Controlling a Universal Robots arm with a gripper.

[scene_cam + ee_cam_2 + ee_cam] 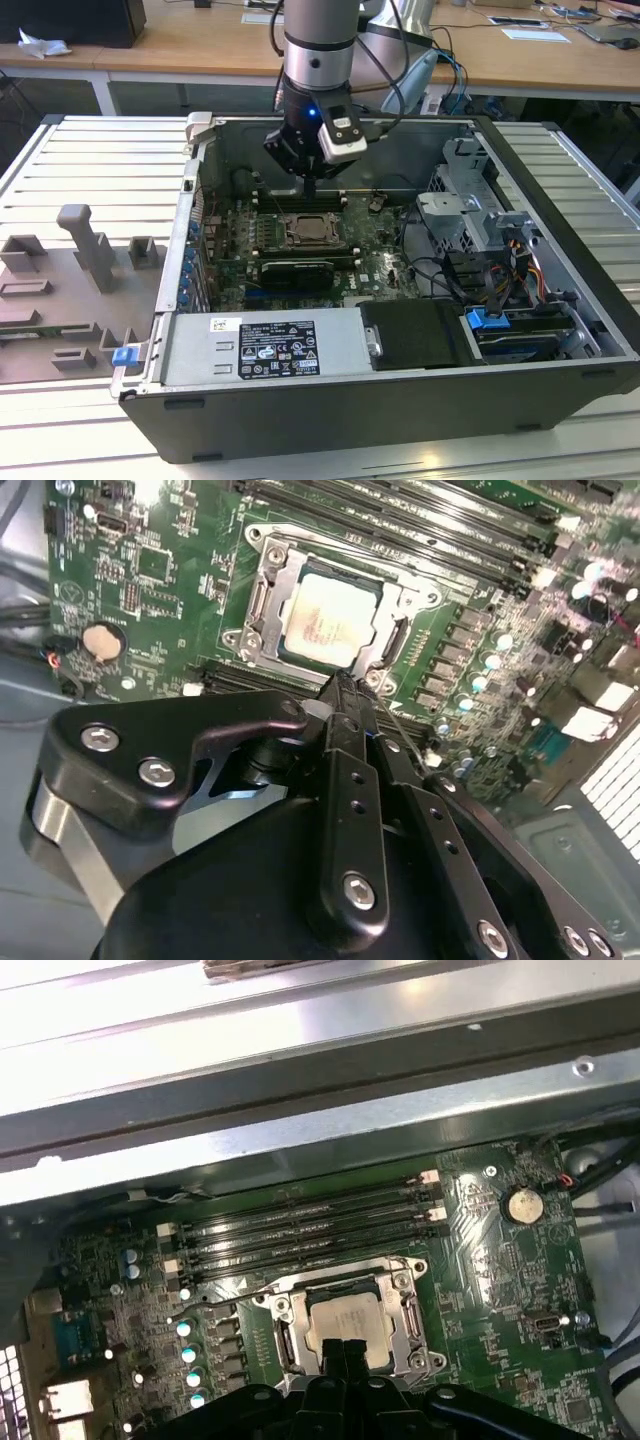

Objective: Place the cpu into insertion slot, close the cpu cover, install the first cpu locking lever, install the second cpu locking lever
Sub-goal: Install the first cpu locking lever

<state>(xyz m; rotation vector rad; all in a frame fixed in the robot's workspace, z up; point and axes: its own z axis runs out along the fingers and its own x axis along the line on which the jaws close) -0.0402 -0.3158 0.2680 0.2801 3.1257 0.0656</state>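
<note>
The cpu [325, 620] lies flat in the insertion slot [312, 232] on the green motherboard, its pale metal face up. The silvery cpu cover [262, 592] lies down around it as a frame, with the chip showing through the cut-out; in the first wrist view the cpu [352, 1322] and cpu cover [408, 1295] look the same. My gripper [345, 685] is shut with nothing between its fingers. Its tip hangs just above the socket's edge, by one corner. A thin metal rod [402, 735] runs from that corner alongside the fingers. In the exterior view my gripper [308, 190] points down just behind the socket.
Long black memory slots [300, 1225] run beside the socket. A coin battery [520, 1203] sits on the board. The open case's walls [190, 230] surround the board, with a power supply [265, 345], a black expansion card [295, 272], a drive cage [470, 215] and cables [500, 285]. Grey fixtures [85, 250] stand outside.
</note>
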